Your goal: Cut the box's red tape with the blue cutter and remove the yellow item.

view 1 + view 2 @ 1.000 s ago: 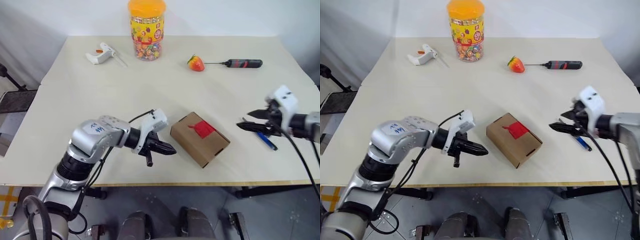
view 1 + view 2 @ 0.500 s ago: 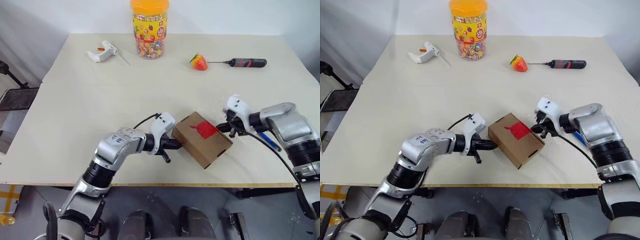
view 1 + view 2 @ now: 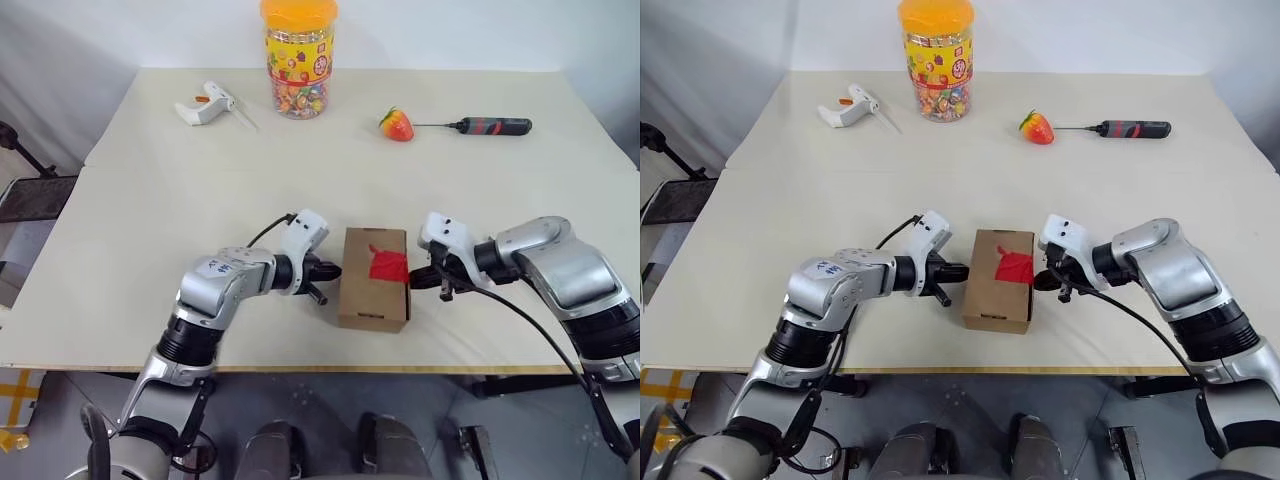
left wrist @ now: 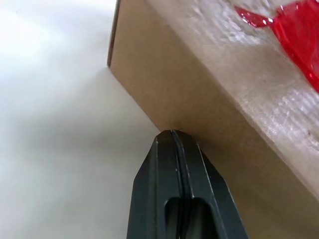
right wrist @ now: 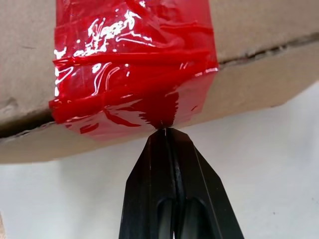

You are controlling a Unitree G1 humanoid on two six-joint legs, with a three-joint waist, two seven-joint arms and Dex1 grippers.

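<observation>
I see the box in the lower middle of the frame on the cream table, the red tape on its top near its right edge. My left gripper, fingers pressed together and empty, touches its left side; my right gripper, likewise pinched flat and empty, meets the taped edge. The candy jar at upper centre has a printed label too small to read. White wall behind.
</observation>
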